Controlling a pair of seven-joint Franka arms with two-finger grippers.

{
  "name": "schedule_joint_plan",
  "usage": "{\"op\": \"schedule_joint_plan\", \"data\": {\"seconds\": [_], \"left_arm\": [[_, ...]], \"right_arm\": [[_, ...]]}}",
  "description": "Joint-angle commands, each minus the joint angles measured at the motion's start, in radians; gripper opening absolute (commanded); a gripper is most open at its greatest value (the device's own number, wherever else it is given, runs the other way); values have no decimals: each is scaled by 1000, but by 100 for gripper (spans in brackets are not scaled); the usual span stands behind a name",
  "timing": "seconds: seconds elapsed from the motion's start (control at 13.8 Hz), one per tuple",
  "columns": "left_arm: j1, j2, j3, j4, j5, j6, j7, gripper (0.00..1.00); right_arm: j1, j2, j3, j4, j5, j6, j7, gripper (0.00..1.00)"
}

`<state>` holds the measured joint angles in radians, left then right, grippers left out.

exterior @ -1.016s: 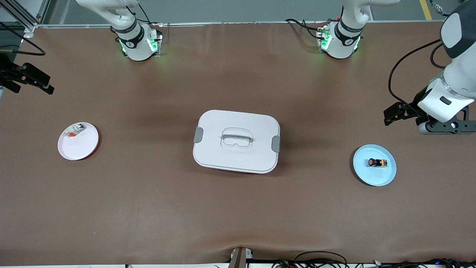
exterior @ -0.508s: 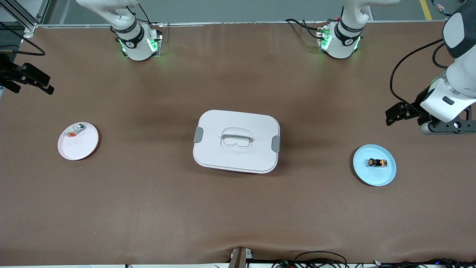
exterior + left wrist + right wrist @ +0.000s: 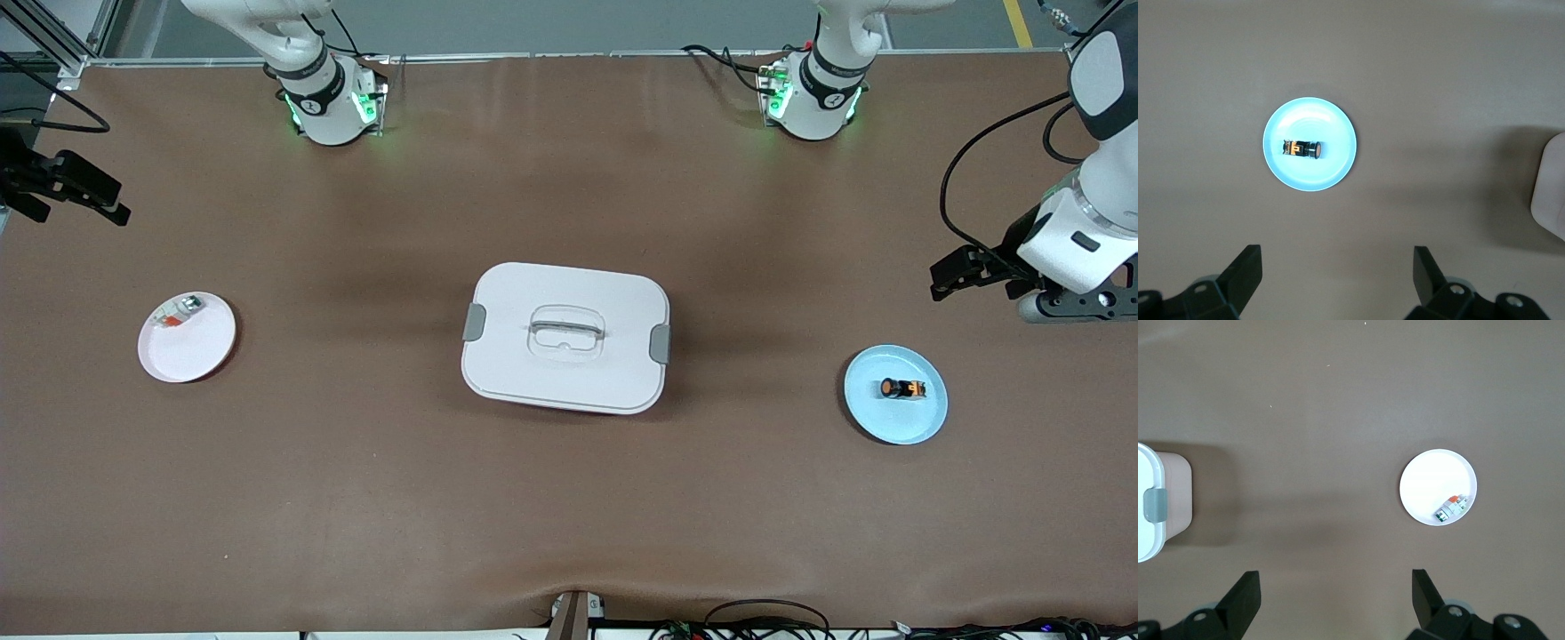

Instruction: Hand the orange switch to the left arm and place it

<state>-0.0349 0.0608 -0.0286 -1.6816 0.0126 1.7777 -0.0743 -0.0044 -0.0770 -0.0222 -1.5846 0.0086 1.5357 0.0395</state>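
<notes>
The orange switch [image 3: 901,388] [image 3: 1302,148], black with a round orange end, lies on its side on a light blue plate [image 3: 925,418] [image 3: 1338,127] toward the left arm's end of the table. My left gripper [image 3: 1080,304] [image 3: 1338,263] hangs open and empty over bare table beside that plate. The white box [image 3: 565,338] with grey clips stands at the table's middle; a corner of the box [image 3: 1553,193] shows in the left wrist view. My right gripper [image 3: 1336,587] is open and empty over bare table at the right arm's end. Its black gripper, fingers included, reaches into the front view.
A pale pink plate [image 3: 196,351] [image 3: 1425,483] toward the right arm's end holds a small silver-and-clear part [image 3: 178,313] [image 3: 1451,508]. The box's clip side [image 3: 1150,503] shows in the right wrist view. Brown table lies bare on both long sides of the box.
The left arm's hand has drifted slightly toward its own end of the table. The right arm, the switch and the plates have not moved.
</notes>
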Motion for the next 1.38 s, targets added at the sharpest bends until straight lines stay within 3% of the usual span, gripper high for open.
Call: {"op": "schedule_joint_plan", "data": {"seconds": [0.0, 0.44, 0.65, 1.31], "left_arm": [[13, -21, -22, 7, 15, -23, 4, 100], [9, -85, -24, -16, 6, -23, 25, 100], [15, -93, -59, -4, 1, -24, 24, 100], [18, -110, -51, -4, 0, -24, 25, 100]], "right_arm": [[-5, -24, 4, -26, -4, 14, -3, 100], [-5, -24, 2, -26, -5, 14, -3, 100], [-8, -26, 2, -26, -5, 8, -3, 100], [-9, -26, -1, -32, -5, -3, -41, 100]]}}
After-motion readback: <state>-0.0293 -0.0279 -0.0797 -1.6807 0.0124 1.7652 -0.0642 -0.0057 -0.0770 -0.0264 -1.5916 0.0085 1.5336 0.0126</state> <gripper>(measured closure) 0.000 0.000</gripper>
